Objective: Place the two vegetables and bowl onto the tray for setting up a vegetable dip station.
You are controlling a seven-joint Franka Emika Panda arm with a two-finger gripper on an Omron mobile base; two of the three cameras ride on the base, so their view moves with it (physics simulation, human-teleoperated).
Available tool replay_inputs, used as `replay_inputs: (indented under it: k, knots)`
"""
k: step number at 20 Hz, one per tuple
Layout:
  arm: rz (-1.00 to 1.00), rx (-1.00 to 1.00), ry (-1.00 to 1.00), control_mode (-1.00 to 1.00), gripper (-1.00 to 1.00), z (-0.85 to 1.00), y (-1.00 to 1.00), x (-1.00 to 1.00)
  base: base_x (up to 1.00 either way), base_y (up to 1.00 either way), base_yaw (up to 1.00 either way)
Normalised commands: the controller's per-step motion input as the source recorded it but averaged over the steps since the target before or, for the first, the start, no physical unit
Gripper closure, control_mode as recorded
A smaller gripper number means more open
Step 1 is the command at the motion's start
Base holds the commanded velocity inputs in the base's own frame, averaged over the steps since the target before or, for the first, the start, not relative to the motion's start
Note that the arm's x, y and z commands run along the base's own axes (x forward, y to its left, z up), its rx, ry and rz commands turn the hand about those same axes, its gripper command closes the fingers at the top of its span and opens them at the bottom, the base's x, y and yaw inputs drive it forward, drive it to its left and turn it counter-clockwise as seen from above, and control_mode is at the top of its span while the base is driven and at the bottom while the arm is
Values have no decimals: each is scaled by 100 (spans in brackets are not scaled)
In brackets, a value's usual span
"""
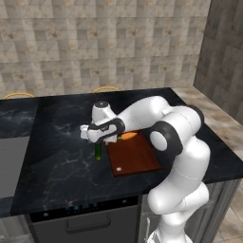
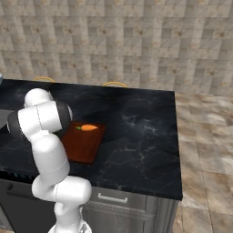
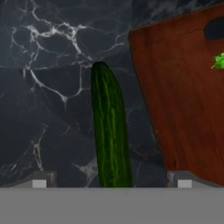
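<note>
In your left base view, the tool [image 1: 98, 141] hung low over the cucumber [image 1: 98, 152], which lay on the dark worktop [image 1: 57, 156] just beside the tray [image 1: 135, 154]; the carrot [image 1: 128, 136] rested on the tray. Your right base view showed the carrot [image 2: 88, 128] near the tray's [image 2: 82, 143] far end. Your hand view had the fingers [image 3: 39, 180] spread wide, the cucumber [image 3: 109, 135] between them, ungripped, the tray [image 3: 183, 96] alongside.

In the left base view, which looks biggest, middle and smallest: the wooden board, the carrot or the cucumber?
1. Wooden board, by far the biggest.
2 and 3. Carrot and cucumber: both look small, and the hand hides part of each, so I can't rank them.
</note>
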Motion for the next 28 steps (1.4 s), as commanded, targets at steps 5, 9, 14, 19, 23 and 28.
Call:
replay_inputs:
  k: [5, 9, 14, 19, 23, 28]
  knots:
    - [0, 0, 0, -100, -100, -24, 0, 0, 0, 0, 0]
    - [0, 0, 0, -100, -100, -22, 0, 0, 0, 0, 0]
    - [0, 0, 0, -100, -100, -17, 0, 0, 0, 0, 0]
    - [0, 0, 0, -100, -100, -12, 2, 0, 0, 0, 0]
    - [0, 0, 0, -100, -100, -12, 3, 0, 0, 0, 0]
    - [0, 0, 0, -100, -100, -11, 4, 0, 0, 0, 0]
